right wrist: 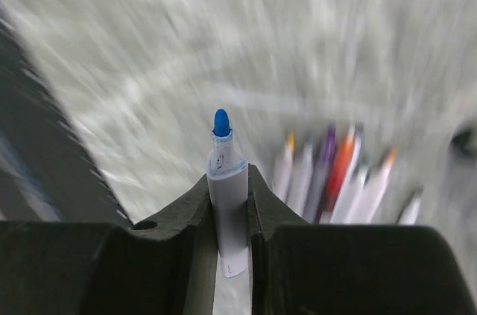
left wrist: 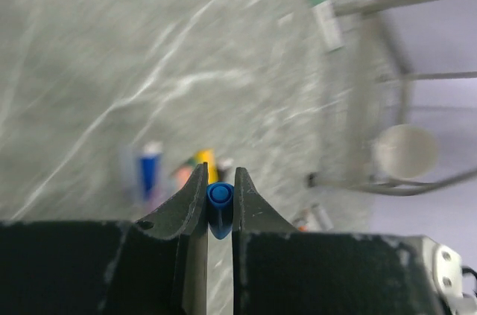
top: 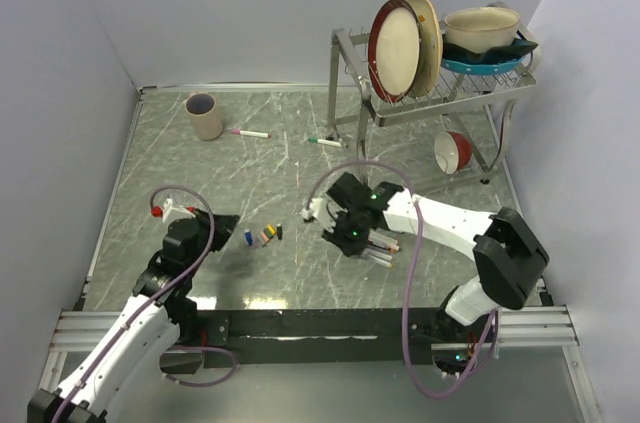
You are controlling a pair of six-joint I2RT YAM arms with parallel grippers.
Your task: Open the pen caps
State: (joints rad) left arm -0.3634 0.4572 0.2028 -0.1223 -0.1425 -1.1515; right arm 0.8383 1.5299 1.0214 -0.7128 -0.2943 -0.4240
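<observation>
My left gripper [left wrist: 220,181] is shut on a small blue pen cap [left wrist: 220,197], held off its pen above the table; from the top camera it [top: 224,224] hovers left of a small heap of loose caps [top: 263,235] in mixed colours. My right gripper [right wrist: 229,179] is shut on a white pen barrel [right wrist: 227,214] whose blue tip [right wrist: 221,123] is bare. Seen from above, that gripper [top: 338,239] sits beside a bundle of uncapped pens [top: 380,248]. Two pens lie farther back with caps on, one pink [top: 248,132], one green [top: 325,142].
A grey mug [top: 205,116] stands at the back left. A metal dish rack [top: 420,93] with plates and bowls fills the back right, a red bowl [top: 455,150] under it. White walls close the table's left, back and right sides.
</observation>
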